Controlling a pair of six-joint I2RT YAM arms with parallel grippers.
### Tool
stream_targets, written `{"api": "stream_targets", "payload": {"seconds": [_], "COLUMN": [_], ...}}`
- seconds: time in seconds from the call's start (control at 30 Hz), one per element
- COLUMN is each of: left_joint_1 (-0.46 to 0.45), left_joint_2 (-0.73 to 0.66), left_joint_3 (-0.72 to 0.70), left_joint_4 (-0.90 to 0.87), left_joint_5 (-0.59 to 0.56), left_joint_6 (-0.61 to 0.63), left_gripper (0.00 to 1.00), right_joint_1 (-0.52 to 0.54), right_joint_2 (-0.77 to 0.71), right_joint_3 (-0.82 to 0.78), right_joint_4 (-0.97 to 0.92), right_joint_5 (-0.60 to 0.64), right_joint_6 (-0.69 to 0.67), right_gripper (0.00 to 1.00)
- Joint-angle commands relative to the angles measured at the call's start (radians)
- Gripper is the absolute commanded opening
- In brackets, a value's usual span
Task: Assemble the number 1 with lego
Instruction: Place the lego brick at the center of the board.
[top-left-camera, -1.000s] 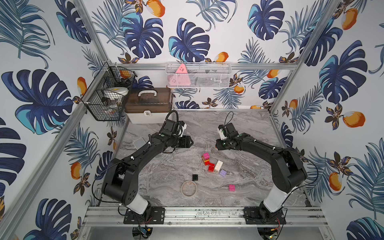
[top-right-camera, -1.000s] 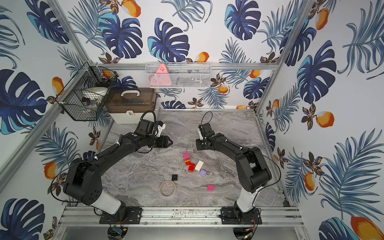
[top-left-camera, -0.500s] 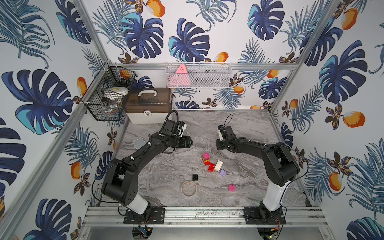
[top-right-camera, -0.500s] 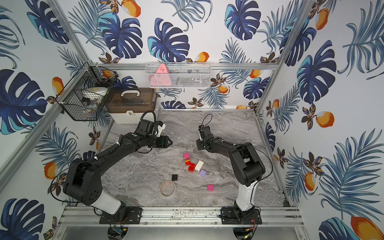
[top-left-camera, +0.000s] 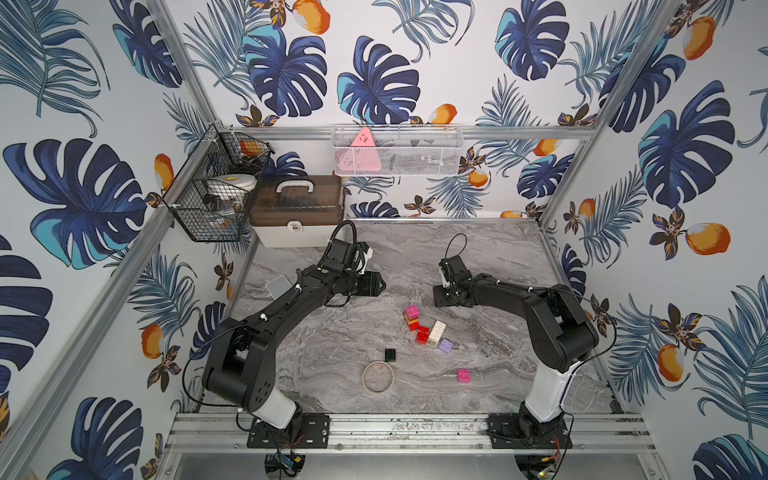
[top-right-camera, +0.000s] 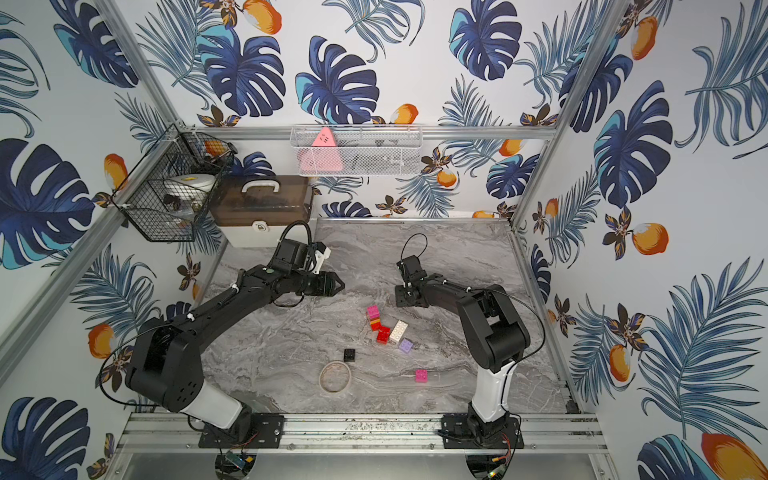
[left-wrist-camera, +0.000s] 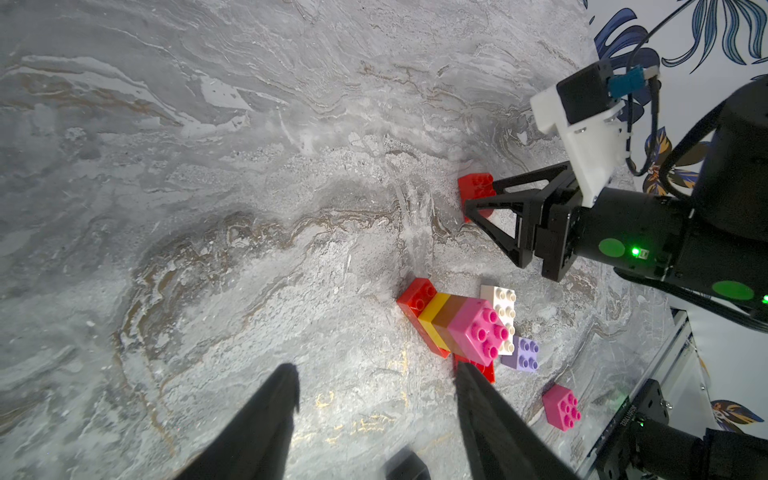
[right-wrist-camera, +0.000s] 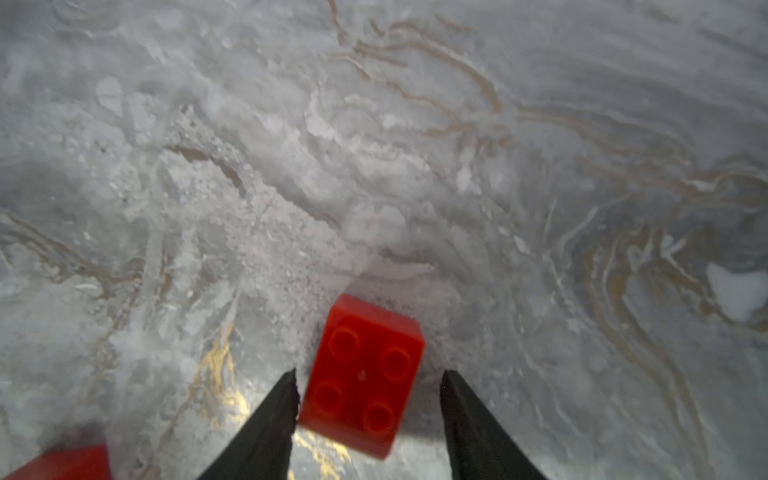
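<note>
Since a second ago your right claw (right-wrist-camera: 368, 374) has sprung apart: the red brick (right-wrist-camera: 360, 370) sits released on the table (top-left-camera: 332, 340), studs up, between the spread jaws and close against one. It is square, so no long axis to mind; the brick stack (top-left-camera: 411, 318) lies near it, toward the bases. Your left claw (left-wrist-camera: 376, 370) hangs spread, empty, farther off.

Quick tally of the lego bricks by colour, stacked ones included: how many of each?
red bricks: 3
pink bricks: 2
yellow brick: 1
orange brick: 1
white brick: 1
lilac brick: 1
black brick: 1
Total: 10
</note>
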Motion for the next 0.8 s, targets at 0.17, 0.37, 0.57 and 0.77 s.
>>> {"api": "stream_targets", "payload": {"seconds": [0.17, 0.37, 0.57, 0.77], "left_joint_1": [-0.001, -0.001, -0.001, -0.002], "left_joint_2": [-0.009, -0.013, -0.015, -0.008], "left_joint_3": [0.009, 0.010, 0.009, 0.014], "left_joint_4": [-0.006, -0.008, -0.010, -0.012], "left_joint_5": [-0.005, -0.006, -0.010, -0.003], "left_joint_6": [0.014, 0.017, 0.020, 0.018], "left_gripper": [0.66, 0.66, 0.66, 0.65], "right_joint_1": [-0.003, -0.010, -0.015, -0.017], "right_joint_2": [-0.069, -0.024, 0.033, 0.085], "right_joint_3": [0.103, 0.197, 0.229, 0.258], "right_joint_4": [-0.170, -0.278, -0.325, -0.358], "right_joint_5": [-0.034, -0.018, -0.043, -0.066], "right_joint_6": [0.024, 0.063, 0.100, 0.101], "right_gripper": [0.69, 0.56, 0.48, 0.52]}}
